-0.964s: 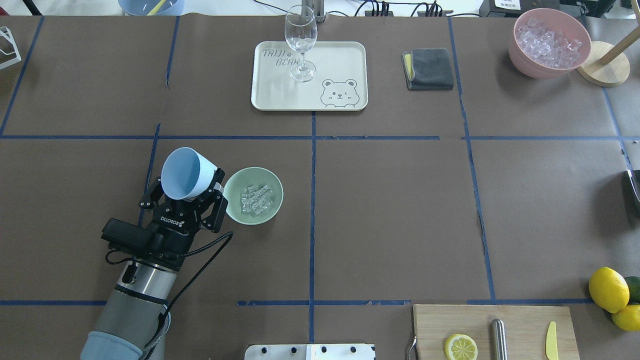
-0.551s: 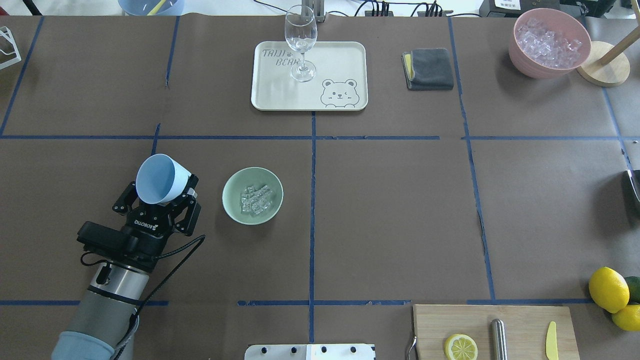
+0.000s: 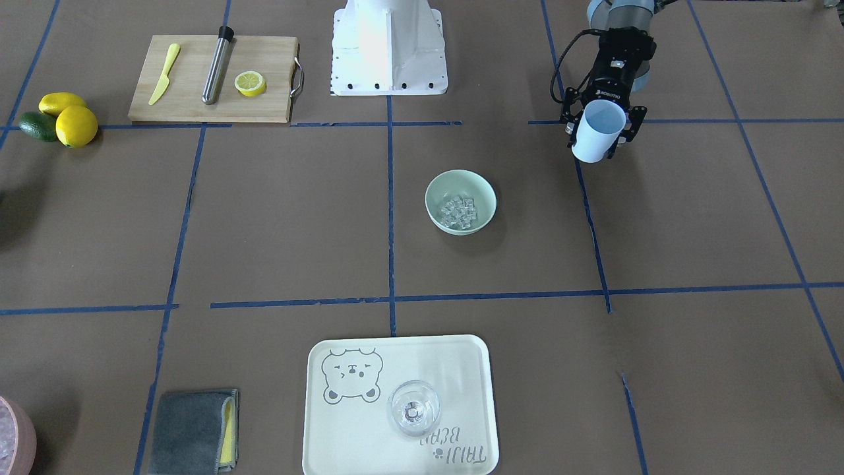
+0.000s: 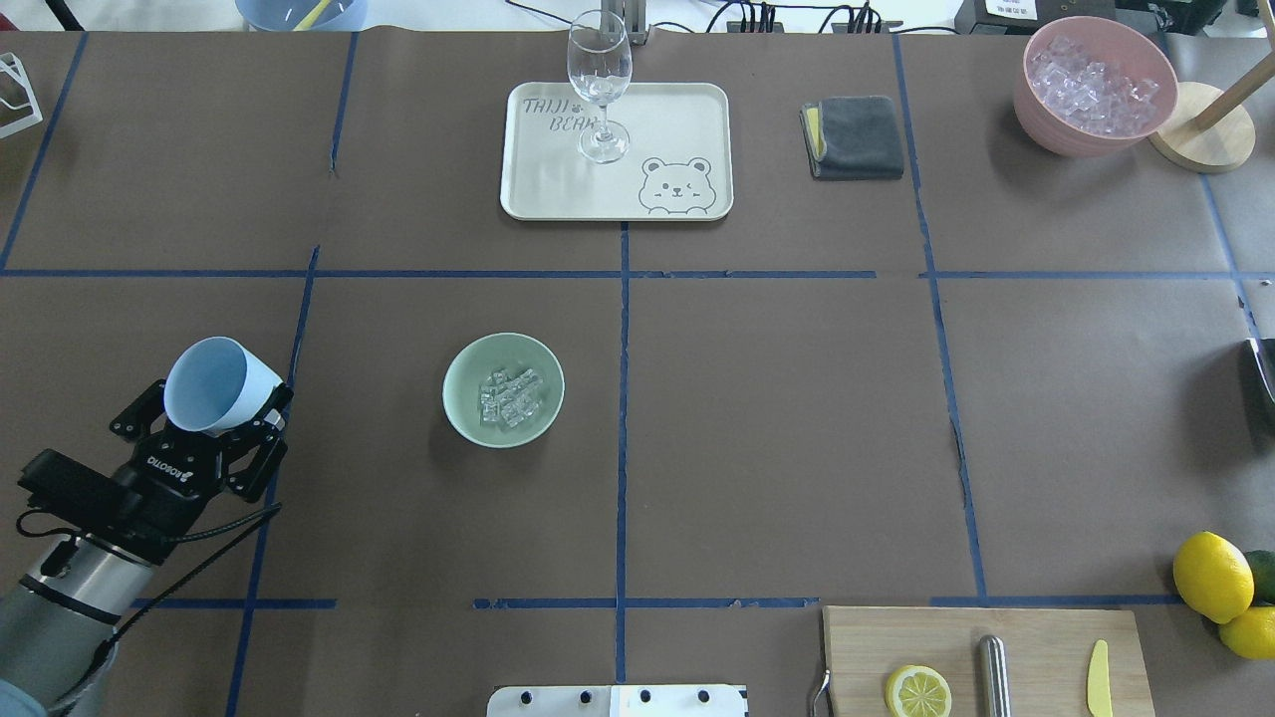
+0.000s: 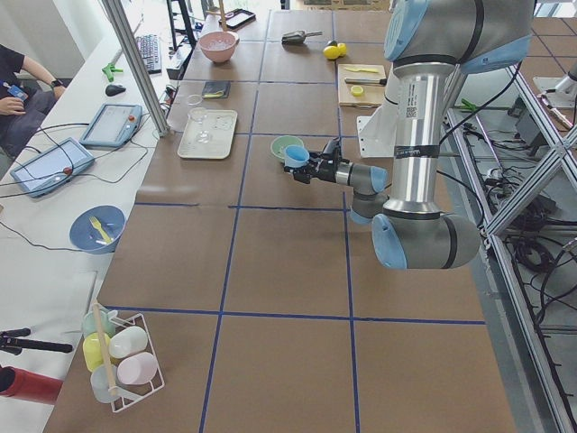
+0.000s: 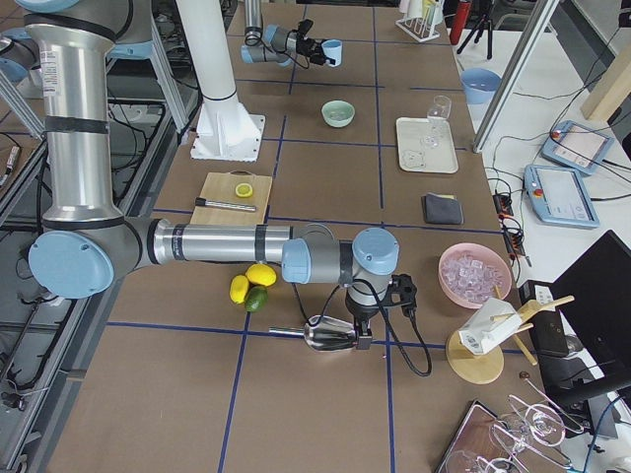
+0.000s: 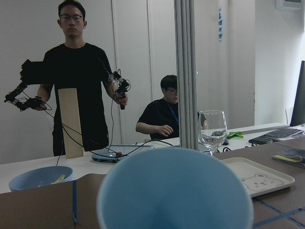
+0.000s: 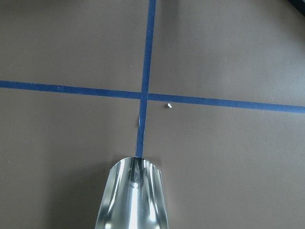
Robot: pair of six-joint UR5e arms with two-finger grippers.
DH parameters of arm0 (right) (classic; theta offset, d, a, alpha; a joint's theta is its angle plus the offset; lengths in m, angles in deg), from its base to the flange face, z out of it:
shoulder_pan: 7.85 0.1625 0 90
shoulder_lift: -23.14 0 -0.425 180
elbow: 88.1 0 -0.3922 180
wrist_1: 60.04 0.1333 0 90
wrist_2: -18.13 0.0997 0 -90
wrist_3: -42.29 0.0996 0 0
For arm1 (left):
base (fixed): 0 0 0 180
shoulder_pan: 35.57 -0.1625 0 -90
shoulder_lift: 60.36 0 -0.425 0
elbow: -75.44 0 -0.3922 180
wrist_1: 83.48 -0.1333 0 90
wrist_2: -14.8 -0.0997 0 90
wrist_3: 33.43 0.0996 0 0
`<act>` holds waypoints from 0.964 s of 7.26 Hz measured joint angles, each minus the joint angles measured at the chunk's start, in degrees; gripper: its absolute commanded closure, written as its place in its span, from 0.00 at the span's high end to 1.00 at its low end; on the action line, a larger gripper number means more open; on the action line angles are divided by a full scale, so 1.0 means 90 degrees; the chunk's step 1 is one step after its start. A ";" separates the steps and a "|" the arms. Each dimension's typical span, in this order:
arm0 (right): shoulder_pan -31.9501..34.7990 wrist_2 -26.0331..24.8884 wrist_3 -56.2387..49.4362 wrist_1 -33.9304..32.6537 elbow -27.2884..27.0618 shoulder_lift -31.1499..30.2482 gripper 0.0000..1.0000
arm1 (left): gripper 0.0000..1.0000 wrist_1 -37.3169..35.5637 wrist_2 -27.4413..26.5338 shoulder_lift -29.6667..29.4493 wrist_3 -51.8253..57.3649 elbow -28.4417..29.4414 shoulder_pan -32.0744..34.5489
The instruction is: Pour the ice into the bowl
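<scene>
Robotics lab: tape-gridded table, operators, tablets.

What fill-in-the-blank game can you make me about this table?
1. The ice lies in the ___ bowl.
2. The left tool holds a light ___ cup.
3. The wine glass stands on the tray with a drawn ___.
Missing words: green, blue, bear.

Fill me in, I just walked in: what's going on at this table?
The left claw grips a light blue cup, upright and held clear of the mint-green bowl. The ice sits in that bowl, so the pour looks done. The right arm is far off, a metal scoop at its wrist.
</scene>
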 measured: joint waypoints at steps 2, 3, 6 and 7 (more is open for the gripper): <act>0.0005 0.0000 0.0003 0.0001 -0.0002 0.0006 1.00 | 0.00 0.0025 0.0778 0.0633 0.0080 -0.0358 0.0024; 0.0006 0.0000 0.0003 -0.0001 0.0001 0.0008 1.00 | 0.00 -0.0059 0.0924 0.0800 -0.0164 -0.0363 0.0053; 0.0007 0.0000 0.0000 0.0003 0.0006 0.0009 1.00 | 0.00 -0.0268 0.2299 0.1041 -0.1904 -0.0333 0.0301; 0.0007 0.0000 -0.0001 0.0004 0.0006 0.0007 1.00 | 0.00 -0.0272 0.2483 0.1060 -0.2503 -0.0294 0.0387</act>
